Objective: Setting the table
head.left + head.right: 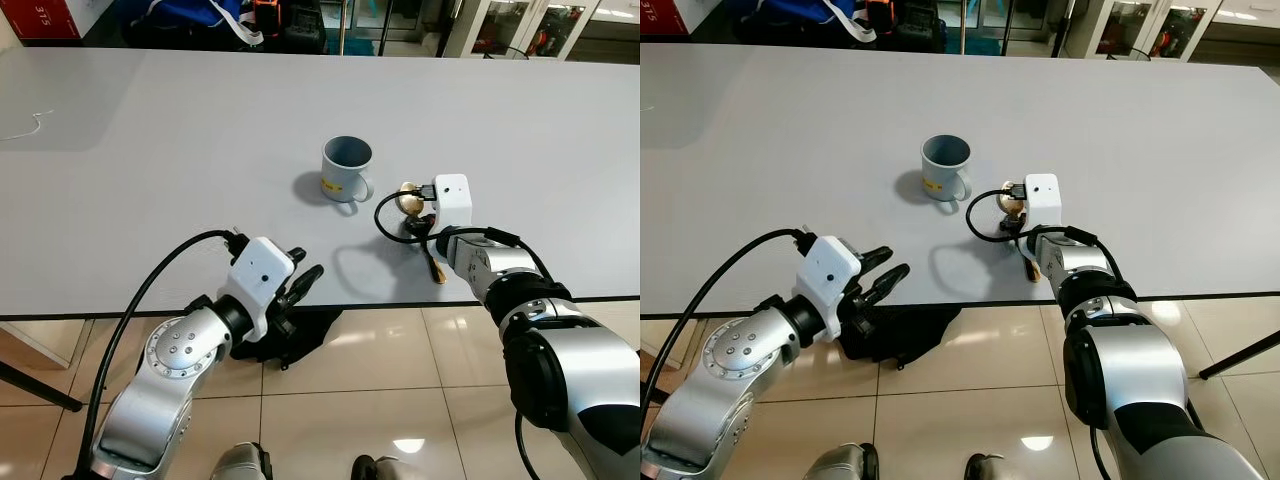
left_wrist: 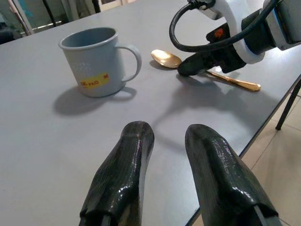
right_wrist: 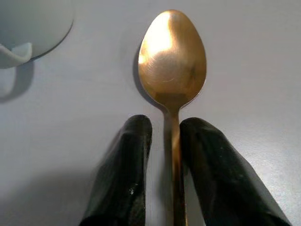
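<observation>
A pale blue mug point(image 1: 346, 168) with a yellow label stands upright in the middle of the grey table point(image 1: 150, 150). To its right a gold spoon point(image 3: 171, 56) lies flat, bowl toward the mug's side. My right gripper point(image 3: 165, 123) is low over the spoon, open, its two black fingers on either side of the handle just behind the bowl. My left gripper point(image 1: 305, 270) hovers at the table's front edge, open and holding nothing, and points toward the mug point(image 2: 96, 61).
The table's front edge runs under my left wrist and right forearm, with tiled floor below. A black bag point(image 1: 300, 335) lies on the floor beneath my left gripper. Bags and furniture stand beyond the far edge.
</observation>
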Tool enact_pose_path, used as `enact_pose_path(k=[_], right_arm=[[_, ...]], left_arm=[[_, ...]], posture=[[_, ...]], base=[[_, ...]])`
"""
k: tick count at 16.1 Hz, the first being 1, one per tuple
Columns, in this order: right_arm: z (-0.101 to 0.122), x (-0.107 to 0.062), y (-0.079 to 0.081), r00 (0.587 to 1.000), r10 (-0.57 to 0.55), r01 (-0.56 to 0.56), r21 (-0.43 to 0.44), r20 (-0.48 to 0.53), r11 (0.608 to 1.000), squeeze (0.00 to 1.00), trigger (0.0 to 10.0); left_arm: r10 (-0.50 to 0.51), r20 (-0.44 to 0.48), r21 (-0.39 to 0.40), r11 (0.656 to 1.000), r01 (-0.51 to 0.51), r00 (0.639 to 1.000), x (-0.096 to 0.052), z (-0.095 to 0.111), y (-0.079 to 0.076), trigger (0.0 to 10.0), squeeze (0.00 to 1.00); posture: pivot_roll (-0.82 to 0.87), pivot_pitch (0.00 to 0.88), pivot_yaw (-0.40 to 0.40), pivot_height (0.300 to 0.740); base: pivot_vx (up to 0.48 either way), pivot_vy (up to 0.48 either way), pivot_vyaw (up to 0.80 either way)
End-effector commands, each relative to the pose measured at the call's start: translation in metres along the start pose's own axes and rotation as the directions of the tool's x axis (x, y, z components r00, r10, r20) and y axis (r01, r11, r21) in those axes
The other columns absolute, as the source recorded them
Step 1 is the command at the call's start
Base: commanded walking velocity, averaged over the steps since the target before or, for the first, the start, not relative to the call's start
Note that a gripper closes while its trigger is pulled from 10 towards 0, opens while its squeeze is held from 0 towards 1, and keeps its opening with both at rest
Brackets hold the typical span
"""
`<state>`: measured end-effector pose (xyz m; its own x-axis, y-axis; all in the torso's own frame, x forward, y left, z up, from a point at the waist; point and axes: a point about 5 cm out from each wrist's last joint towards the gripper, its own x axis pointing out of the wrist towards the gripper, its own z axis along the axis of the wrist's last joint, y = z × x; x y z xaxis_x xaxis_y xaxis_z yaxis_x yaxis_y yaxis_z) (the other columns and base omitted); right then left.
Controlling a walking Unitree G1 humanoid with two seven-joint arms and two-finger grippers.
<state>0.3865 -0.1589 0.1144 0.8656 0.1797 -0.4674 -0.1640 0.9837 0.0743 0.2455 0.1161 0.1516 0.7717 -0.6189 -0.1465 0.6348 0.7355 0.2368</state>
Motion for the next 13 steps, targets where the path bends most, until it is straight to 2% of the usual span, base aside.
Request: enact_pose_path(k=[1,3,4,5,6,8,10,11,12,13], right_arm=[[0.011,-0.001,-0.002,0.999,0.001,-0.001,0.003,0.037,1.000,0.00,10.0],[0.048,-0.010,-0.014,0.978,0.004,-0.017,0.060,0.210,0.998,0.00,10.0],[0.058,-0.014,-0.019,0.967,-0.001,-0.018,0.072,0.255,0.997,0.00,10.0],[0.075,-0.030,-0.032,0.936,-0.015,-0.012,0.073,0.353,0.997,0.00,10.0],[0.075,-0.042,-0.035,0.924,-0.009,-0.017,0.064,0.382,0.998,0.00,10.0],[0.056,-0.075,-0.027,0.904,0.000,-0.025,0.052,0.427,0.998,0.00,10.0],[0.023,-0.106,-0.012,0.886,0.004,-0.012,0.014,0.463,1.000,0.00,10.0],[0.008,-0.114,-0.007,0.884,-0.003,-0.005,0.016,0.468,1.000,0.00,10.0],[-0.020,-0.129,-0.003,0.891,-0.052,0.045,0.026,0.451,0.999,0.00,10.0],[-0.035,-0.137,-0.003,0.897,-0.094,0.105,-0.001,0.432,0.995,0.00,10.0]], left_arm=[[0.001,0.003,0.004,1.000,-0.001,1.000,0.001,0.002,0.000,10.0,0.00],[0.108,0.034,0.007,0.994,-0.108,0.994,0.003,0.006,0.009,10.0,0.00],[0.161,0.046,-0.003,0.987,-0.161,0.986,0.004,0.008,0.014,10.0,0.00],[0.238,0.081,-0.051,0.971,-0.235,0.968,0.006,0.014,0.019,10.0,0.00],[0.256,0.088,-0.035,0.967,-0.254,0.963,0.008,0.016,0.020,10.0,0.00],[0.288,0.103,-0.061,0.957,-0.283,0.952,0.009,0.016,0.020,10.0,0.00],[0.288,0.106,-0.066,0.957,-0.282,0.952,0.007,0.018,0.014,10.0,0.00],[0.286,0.103,-0.077,0.957,-0.279,0.953,0.006,0.018,0.011,10.0,0.00],[0.284,0.098,-0.107,0.956,-0.273,0.954,0.004,0.017,0.003,10.0,0.00],[0.283,0.090,-0.115,0.955,-0.272,0.955,0.003,0.015,0.000,10.0,0.00]], posture=[[0.10,0.126,-0.054,0.740],[0.10,0.111,-0.067,0.740],[0.09,0.107,-0.068,0.740],[0.08,0.098,-0.066,0.740],[0.07,0.090,-0.058,0.740],[0.05,0.081,-0.049,0.740],[0.04,0.076,-0.041,0.740],[0.04,0.080,-0.031,0.740],[0.03,0.081,-0.022,0.740],[0.02,0.080,-0.024,0.740]], base=[[0.000,0.000,0.00],[0.000,0.000,0.00],[0.000,0.000,0.00],[0.000,0.000,0.00],[0.000,0.000,0.00],[0.000,0.000,0.00],[0.000,0.386,0.00],[0.000,0.458,0.00],[0.000,0.480,0.00],[0.000,0.480,0.00]])
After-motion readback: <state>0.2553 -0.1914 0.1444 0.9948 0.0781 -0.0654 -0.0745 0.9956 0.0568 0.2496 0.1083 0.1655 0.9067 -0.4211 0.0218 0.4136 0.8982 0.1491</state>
